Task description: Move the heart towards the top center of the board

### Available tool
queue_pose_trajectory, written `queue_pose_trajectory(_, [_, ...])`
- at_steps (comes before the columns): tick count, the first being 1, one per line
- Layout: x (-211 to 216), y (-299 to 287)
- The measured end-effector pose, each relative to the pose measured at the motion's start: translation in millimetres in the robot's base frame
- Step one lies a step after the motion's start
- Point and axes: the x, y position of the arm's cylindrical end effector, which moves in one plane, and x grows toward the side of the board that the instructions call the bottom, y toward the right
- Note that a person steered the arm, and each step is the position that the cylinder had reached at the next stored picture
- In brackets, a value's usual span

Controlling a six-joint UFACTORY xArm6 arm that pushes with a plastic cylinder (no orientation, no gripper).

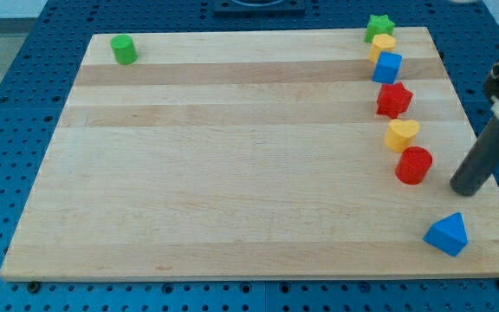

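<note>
The yellow heart [401, 134] lies near the board's right edge, in a column of blocks. A red star [394, 100] is just above it and a red cylinder [414, 165] just below, close to touching it. My tip [466, 189] rests on the board at the right edge, to the right of and slightly below the red cylinder, about 75 px right of the heart. The dark rod slants up to the view's right.
At the top of the column are a green star [379, 27], a yellow block [383, 44] and a blue cube [387, 68]. A blue triangle [447, 234] lies at the bottom right. A green cylinder [124, 49] stands at the top left. The wooden board [232, 173] sits on a blue pegboard.
</note>
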Motion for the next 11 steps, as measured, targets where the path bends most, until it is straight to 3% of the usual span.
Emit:
queue_pose_trajectory(1, [-30, 0])
queue_pose_trajectory(5, [-134, -182])
queue_pose_trajectory(7, [-208, -229])
queue_pose_trajectory(8, [-227, -220])
queue_pose_trajectory(11, [-236, -279])
